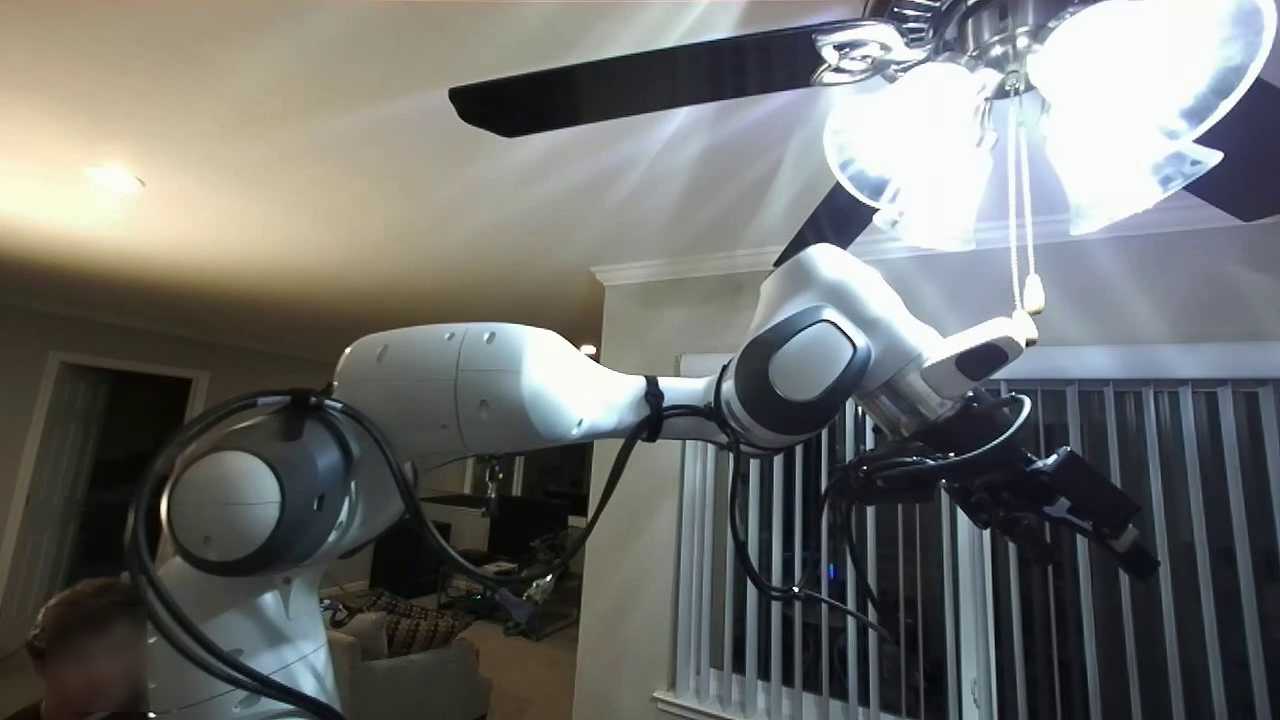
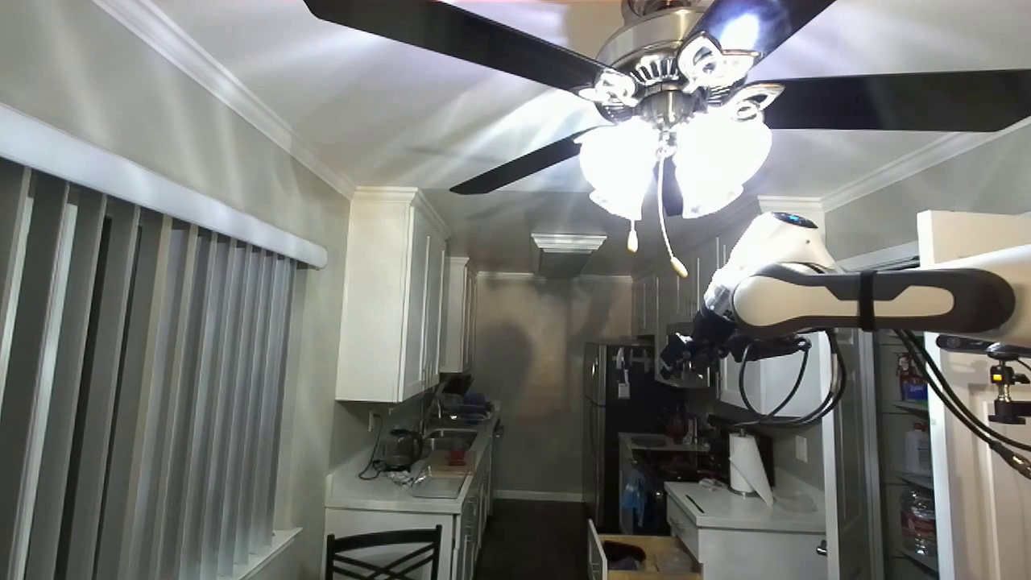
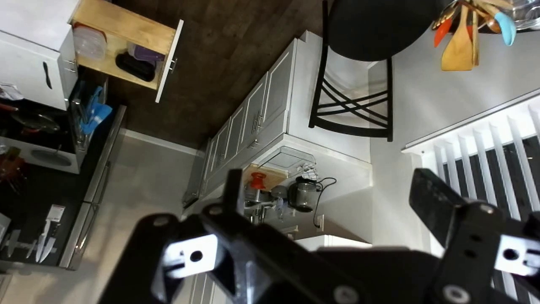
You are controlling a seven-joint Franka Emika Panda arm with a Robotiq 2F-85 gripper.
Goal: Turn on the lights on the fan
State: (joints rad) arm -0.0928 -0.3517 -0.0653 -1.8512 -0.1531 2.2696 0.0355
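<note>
The ceiling fan (image 1: 1005, 35) with dark blades shows in both exterior views (image 2: 665, 105). Its glass lamp shades (image 1: 925, 150) glow bright white, also in an exterior view (image 2: 721, 165). Two pull chains with pale end knobs hang from the hub (image 1: 1033, 293) (image 2: 679, 267). In an exterior view one chain slants sideways towards the arm; the other hangs straight. A knob overlaps the white wrist in an exterior view; I cannot tell if they touch. My gripper (image 3: 333, 196) is open and empty, below the knobs and tilted downward (image 2: 675, 354). The wrist view shows no fan or chain.
Window blinds (image 1: 1100, 600) stand behind the gripper. A fan blade (image 1: 650, 85) reaches out above the arm. Black cables (image 1: 740, 540) loop under the forearm. White upper cabinets (image 2: 387, 298), a black chair (image 3: 358, 109) and an open drawer (image 3: 122, 25) lie further off. A person's head (image 1: 90, 640) shows low.
</note>
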